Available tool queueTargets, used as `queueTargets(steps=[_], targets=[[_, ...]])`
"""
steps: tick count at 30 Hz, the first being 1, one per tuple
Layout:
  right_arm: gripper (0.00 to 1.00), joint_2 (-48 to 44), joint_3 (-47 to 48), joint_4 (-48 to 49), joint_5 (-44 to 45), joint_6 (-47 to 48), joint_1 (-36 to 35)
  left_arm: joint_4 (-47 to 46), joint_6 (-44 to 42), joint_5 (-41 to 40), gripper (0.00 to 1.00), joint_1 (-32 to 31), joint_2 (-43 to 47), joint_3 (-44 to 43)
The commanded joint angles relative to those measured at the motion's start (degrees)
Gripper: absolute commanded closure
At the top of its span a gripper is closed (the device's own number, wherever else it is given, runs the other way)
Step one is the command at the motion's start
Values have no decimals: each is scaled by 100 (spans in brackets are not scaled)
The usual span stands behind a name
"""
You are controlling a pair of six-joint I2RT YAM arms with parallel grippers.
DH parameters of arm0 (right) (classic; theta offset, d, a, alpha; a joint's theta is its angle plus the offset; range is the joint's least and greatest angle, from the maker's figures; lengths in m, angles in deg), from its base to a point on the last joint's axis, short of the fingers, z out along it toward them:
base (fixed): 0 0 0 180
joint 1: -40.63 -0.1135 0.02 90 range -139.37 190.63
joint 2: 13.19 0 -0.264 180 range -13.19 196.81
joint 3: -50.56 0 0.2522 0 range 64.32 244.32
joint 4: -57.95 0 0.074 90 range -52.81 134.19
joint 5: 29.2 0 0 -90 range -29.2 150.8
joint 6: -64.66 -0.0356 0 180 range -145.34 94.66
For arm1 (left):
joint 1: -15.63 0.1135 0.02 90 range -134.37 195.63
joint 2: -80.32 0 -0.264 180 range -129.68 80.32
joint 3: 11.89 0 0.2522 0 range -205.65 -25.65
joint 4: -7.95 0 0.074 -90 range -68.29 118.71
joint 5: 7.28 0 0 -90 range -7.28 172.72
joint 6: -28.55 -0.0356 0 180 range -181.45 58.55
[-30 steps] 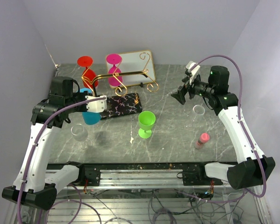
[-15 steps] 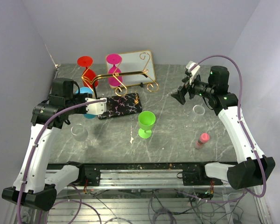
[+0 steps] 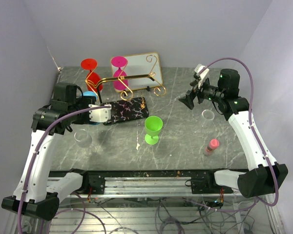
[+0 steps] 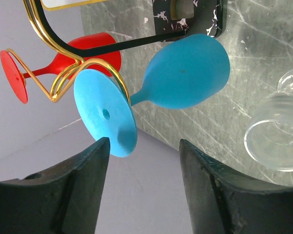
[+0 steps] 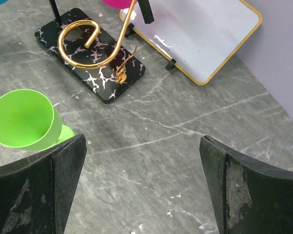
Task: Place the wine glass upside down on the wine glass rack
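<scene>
The left gripper [image 4: 144, 146] stood with its dark jaws spread wide and nothing clamped between them. The round foot of the smooth blue wine glass [image 4: 185, 70] lay just beside one finger [image 4: 73, 195], and whether the two touched could not be told. That glass hung upside down on the gold wire wine glass rack [image 3: 132, 77], its stem caught in a curled wire at the rack's 9 o'clock end, with the foot above the wire and the bowl pointing toward the grey marbled table [image 3: 180, 141]. A red plastic wine glass [image 3: 89, 64] hung at 12 o'clock from it, and a pink plastic wine glass [image 3: 119, 62] hung toward 2 o'clock on the same rack. The rack's black slab base with white marbling [image 3: 129, 109] sat at about 11 o'clock on the table, with the gold-rimmed white rectangular tray [image 3: 142, 63] behind it. The right gripper [image 5: 142, 141], at 2 o'clock, held its jaws far apart and empty. A lime green wine glass [image 3: 153, 127] stood upright near the centre, and a clear glass [image 3: 83, 139] stood at 8 o'clock.
</scene>
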Motion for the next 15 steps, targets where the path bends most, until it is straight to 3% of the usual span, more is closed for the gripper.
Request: queueTargets(steps=[1,5,6,15], targets=[[0,53,-8,11,-79,92,14,307,7,288,26,-30,93,-397],[1,122,190,-260,-98,150,12,313,243,668,15,-28,97,-669],[1,138,264,-360,-95,185,10,286,359,794,3,-29,100,-736],[6,355,853,-1573,-316,781,-271,-434,1913,1731,1,-26,189,-934]])
